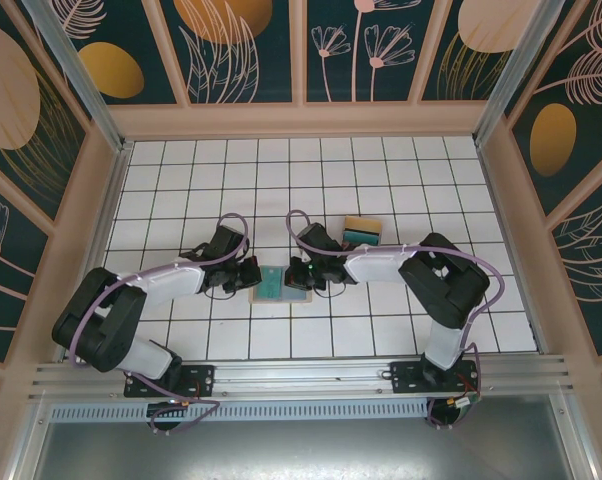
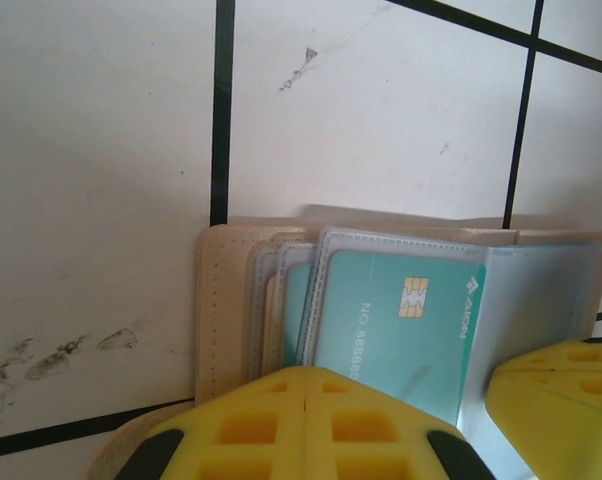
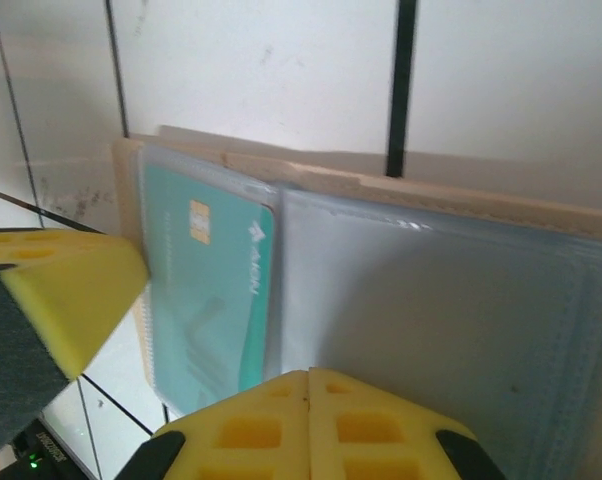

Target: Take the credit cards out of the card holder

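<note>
The tan card holder (image 1: pixel 284 285) lies open on the tiles between my two grippers. A teal credit card (image 2: pixel 396 320) with a gold chip sits in a clear sleeve on its left half, with more sleeves (image 2: pixel 271 300) fanned behind it. In the right wrist view the same teal card (image 3: pixel 213 290) is on the left, beside an empty clear sleeve (image 3: pixel 451 320). My left gripper (image 2: pixel 306 374) is shut, its yellow fingertips over the holder's near left edge. My right gripper (image 3: pixel 308 376) is shut over the empty sleeve's near edge. From above, the left gripper (image 1: pixel 249 275) and right gripper (image 1: pixel 307 272) flank the holder.
A small pile of loose cards (image 1: pixel 361 232), yellow on top of teal, lies on the tiles just behind the right gripper. Wooden walls (image 1: pixel 111 190) with patterned panels fence the white tiled floor on three sides. The right gripper's yellow finger (image 2: pixel 561 400) shows beside the left wrist's own fingers.
</note>
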You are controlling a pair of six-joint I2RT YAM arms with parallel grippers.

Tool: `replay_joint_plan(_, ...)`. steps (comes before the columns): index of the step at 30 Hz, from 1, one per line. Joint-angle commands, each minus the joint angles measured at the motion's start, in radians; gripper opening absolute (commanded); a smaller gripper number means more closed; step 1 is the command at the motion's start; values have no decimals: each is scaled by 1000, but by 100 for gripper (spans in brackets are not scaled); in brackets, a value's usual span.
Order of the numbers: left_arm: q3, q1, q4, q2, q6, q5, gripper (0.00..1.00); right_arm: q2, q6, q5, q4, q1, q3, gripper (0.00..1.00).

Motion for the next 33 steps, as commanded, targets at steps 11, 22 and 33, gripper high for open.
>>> replay_joint_plan(11,-23,2,-68,-55,-12,1,8,24,-20,-20,-14,34,76,22)
replay_joint_plan(22,-41,3,-49,-7,-7,24,4,38,2,-11,-10,37,38,21)
replay_joint_plan(33,-52,1,-25,-12,-11,51,4,37,3,-9,-16,35,29,20)
